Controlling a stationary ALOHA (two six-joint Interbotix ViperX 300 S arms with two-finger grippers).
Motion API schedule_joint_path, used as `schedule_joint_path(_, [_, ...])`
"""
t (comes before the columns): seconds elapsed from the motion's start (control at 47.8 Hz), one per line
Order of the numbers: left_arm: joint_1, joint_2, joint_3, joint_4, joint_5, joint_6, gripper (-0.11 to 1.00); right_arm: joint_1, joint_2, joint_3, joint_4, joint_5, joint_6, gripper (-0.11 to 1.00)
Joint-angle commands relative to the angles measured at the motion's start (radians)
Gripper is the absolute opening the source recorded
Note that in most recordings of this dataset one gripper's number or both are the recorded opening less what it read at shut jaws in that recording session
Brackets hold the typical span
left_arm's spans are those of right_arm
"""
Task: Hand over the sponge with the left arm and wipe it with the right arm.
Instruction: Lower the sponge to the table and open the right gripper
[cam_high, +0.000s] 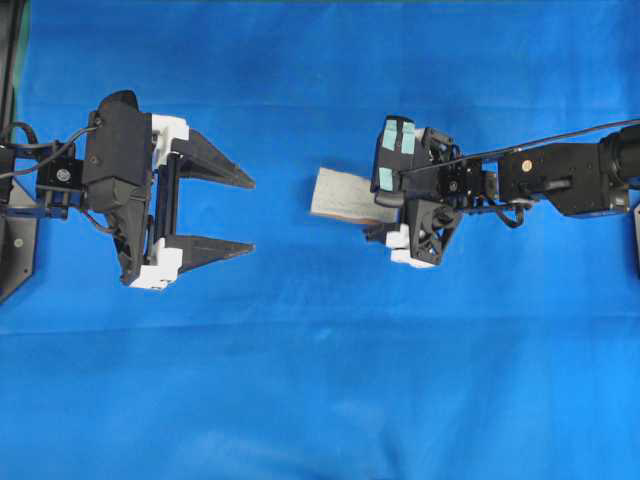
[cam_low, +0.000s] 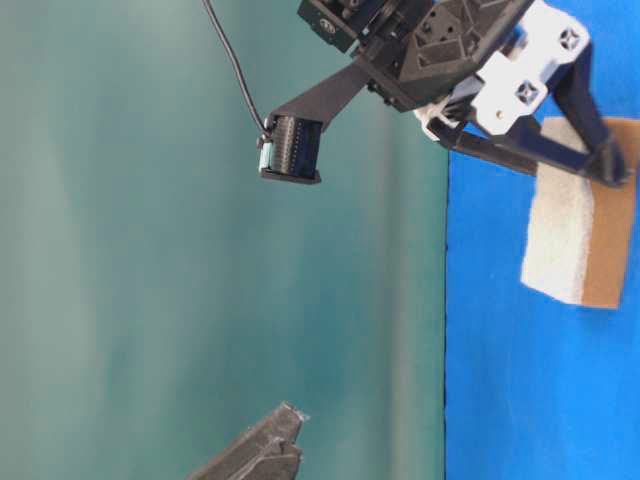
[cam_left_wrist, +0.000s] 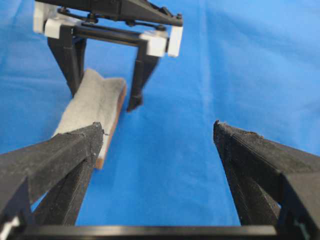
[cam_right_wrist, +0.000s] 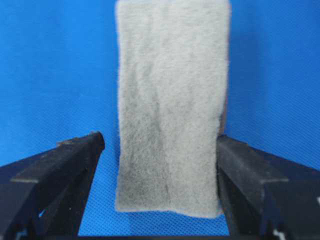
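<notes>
The sponge (cam_high: 345, 197) shows its mottled grey-white face, with a thin tan layer along one edge (cam_low: 605, 250). It appears to rest on the blue cloth (cam_high: 320, 380). My right gripper (cam_high: 378, 218), the one with teal patches, straddles the sponge's right end. In the right wrist view the sponge (cam_right_wrist: 170, 100) sits between the open fingers of the right gripper (cam_right_wrist: 160, 140), with blue cloth showing beside the left finger and the right finger at its edge. My left gripper (cam_high: 252, 216) stands wide open and empty, a short way left of the sponge. The sponge (cam_left_wrist: 95, 102) lies ahead, beyond its left finger.
Blue cloth covers the whole work surface. A black cable (cam_high: 560, 137) runs along the right arm. In the table-level view a teal-green backdrop (cam_low: 150, 250) stands behind the table edge, and the left gripper's fingers (cam_low: 265, 450) poke in at the bottom.
</notes>
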Motion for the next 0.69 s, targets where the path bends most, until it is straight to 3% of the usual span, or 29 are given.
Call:
schedule_joint_path(0.0, [-0.003, -0.005, 0.002, 0.0, -0.011, 0.002, 0.89, 0.005, -0.038, -0.02, 0.002, 0.003, 0.002, 0.75])
schedule_joint_path(0.669, [-0.003, -0.006, 0.0, 0.0, -0.011, 0.008, 0.89, 0.008, -0.383, -0.003, -0.005, 0.199, -0.009, 0.75])
